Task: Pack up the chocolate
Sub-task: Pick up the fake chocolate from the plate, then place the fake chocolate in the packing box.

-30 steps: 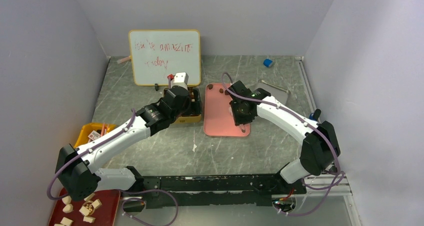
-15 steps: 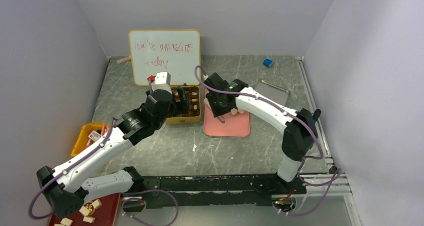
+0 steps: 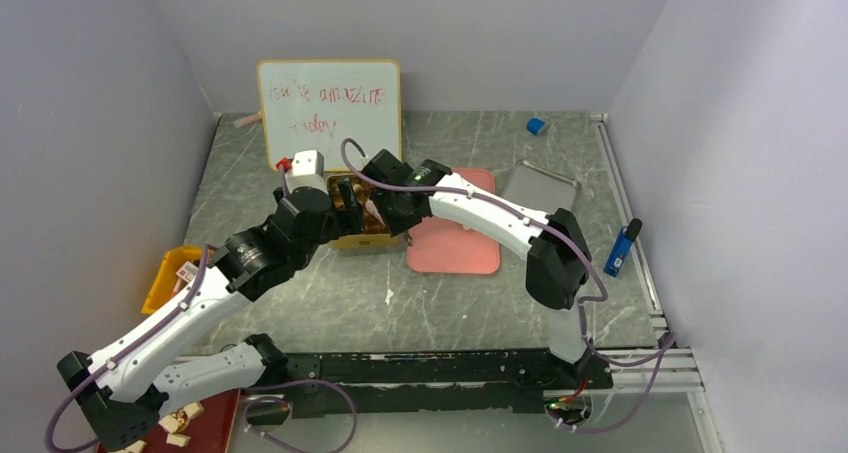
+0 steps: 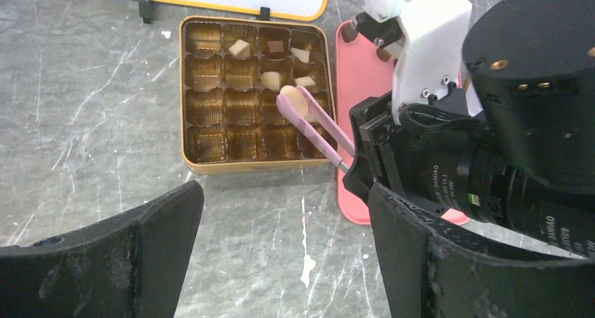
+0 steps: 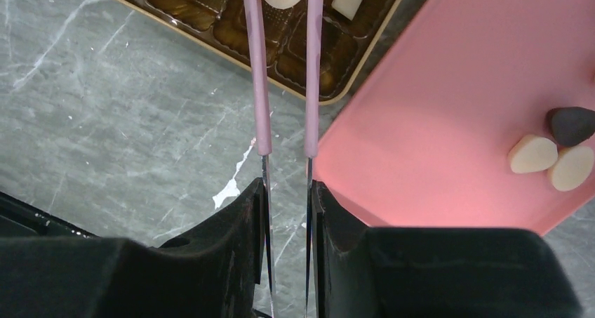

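Observation:
A gold box [image 4: 210, 160] with many cups holds several chocolate pieces [image 4: 239, 48] in its far right cups. My right gripper [image 5: 288, 191] is shut on pink-tipped tweezers [image 5: 259, 86]. The tweezers pinch a pale tan chocolate [image 4: 293, 100] just above the box's right side. Several more chocolate pieces, some dark [image 5: 572, 125] and two tan [image 5: 533, 154], lie on the pink tray [image 5: 449, 86] right of the box. My left gripper [image 4: 284, 220] is open and holds nothing, hovering over bare table in front of the box. From above, both grippers crowd over the box [image 3: 360, 241].
A whiteboard [image 3: 328, 113] stands behind the box. A metal lid [image 3: 540, 185], a blue cap [image 3: 537, 126] and a blue lighter [image 3: 620, 248] lie to the right. A yellow bin [image 3: 175, 278] and a red tray [image 3: 215, 413] with beige chunks sit near left.
My right arm swung left from the pink tray to over the box, carrying the tan chocolate in the tweezers. My left arm pulled back and to the left, off the box.

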